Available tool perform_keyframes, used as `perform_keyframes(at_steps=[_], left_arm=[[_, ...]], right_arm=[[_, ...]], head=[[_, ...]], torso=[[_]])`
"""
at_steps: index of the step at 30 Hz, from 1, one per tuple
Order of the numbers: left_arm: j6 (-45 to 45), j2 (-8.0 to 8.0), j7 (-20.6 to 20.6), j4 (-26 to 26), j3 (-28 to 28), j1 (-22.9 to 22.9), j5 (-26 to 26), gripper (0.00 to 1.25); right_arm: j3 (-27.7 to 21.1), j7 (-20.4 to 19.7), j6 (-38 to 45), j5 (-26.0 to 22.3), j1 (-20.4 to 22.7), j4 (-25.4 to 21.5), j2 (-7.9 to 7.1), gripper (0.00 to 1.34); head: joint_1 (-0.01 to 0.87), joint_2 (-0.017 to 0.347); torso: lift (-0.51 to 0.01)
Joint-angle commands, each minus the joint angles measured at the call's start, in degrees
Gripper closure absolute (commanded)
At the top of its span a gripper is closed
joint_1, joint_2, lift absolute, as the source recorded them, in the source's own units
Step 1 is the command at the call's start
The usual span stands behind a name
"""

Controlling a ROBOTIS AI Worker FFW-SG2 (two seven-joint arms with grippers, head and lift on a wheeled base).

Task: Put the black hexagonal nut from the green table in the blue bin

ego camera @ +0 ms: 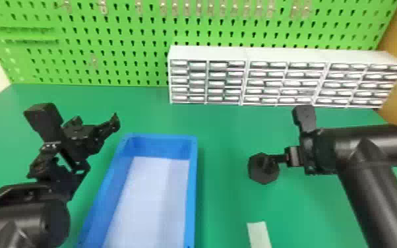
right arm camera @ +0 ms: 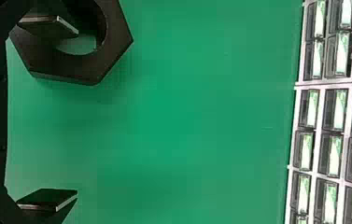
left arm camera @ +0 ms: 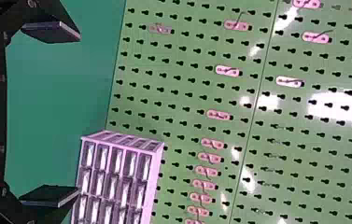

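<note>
Right claw [right arm camera: 77, 112] was the nearer one, and it was open. Black hexagonal nut [ego camera: 256, 172] was over the green desk [ego camera: 224, 198], right of the blue bin [ego camera: 192, 181], broad face roughly up, no obvious long axis. Key relation: nut off-centre, overlapping one finger [right arm camera: 47, 29], not midway in the gap; other finger well apart from it. Couldn't tell if that finger was in the hole or just above. My read: either recentre over the nut or pinch its wall. Left claw [left arm camera: 79, 114] was open too, across the bin.
</note>
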Motion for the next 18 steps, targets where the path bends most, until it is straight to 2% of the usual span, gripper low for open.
perform_keyframes(at_steps=[1,18], left_arm=[[0.0,0.00,-0.1,0.0,-0.1,-0.1,0.0,0.13],[0.1,0.00,-0.1,0.0,-0.2,-0.2,0.0,0.13]], right_arm=[[0.1,0.0,-1.3,-0.4,0.0,1.1,0.15,0.10],[0.7,0.0,-2.3,-0.6,0.0,2.5,0.15,0.10]], head=[[0.666,0.032],[0.666,0.032]], torso=[[-0.100],[-0.100]])
